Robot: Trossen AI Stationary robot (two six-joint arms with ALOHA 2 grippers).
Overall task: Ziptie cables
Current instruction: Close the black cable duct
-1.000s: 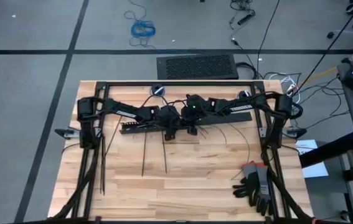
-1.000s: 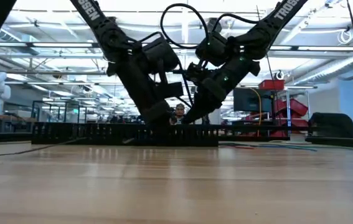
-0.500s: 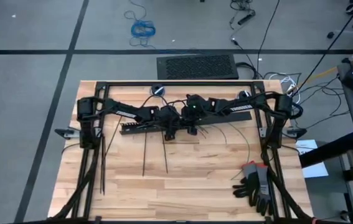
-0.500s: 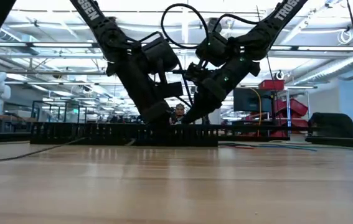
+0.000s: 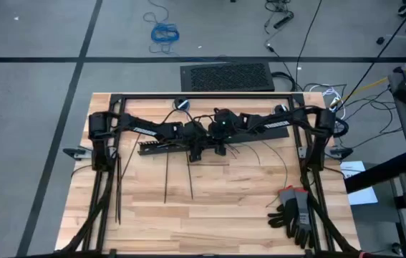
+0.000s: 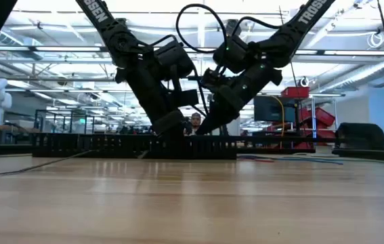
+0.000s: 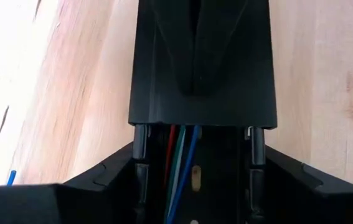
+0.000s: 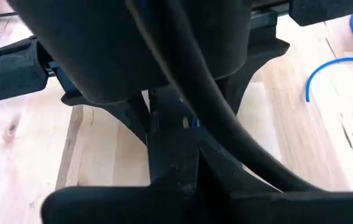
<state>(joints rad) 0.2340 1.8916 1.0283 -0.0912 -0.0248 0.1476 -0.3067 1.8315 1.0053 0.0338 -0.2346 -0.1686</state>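
Observation:
A black slotted bar (image 5: 161, 146) lies across the table's far middle. Both arms meet at its right end. My left gripper (image 7: 195, 149) points down over the bar (image 7: 201, 74), one finger on each side of it. The cables (image 7: 182, 155), thin red, green and blue wires, run along inside the bar between those fingers. My right gripper (image 6: 202, 129) slants down beside the left one, and the left arm blocks part of its wrist view, though a bit of blue wire (image 8: 193, 122) shows. Several zipties (image 5: 167, 175) (image 5: 190, 179) (image 5: 117, 190) lie loose on the wood. My left gripper has the slotted bar between its two fingers (image 7: 117, 171), which lie against the bar's two long side walls (image 7: 140, 146). The fingers come from above, pointing down, and stand across the bar. The bar rests flat on the table with the wires inside it.
A pair of grey and black gloves (image 5: 294, 212) lies at the near right. Thin dark wires (image 5: 278, 159) curve over the wood right of the grippers. A black grille (image 5: 225, 75) and a coiled blue cable (image 5: 164, 32) lie on the floor beyond the far edge.

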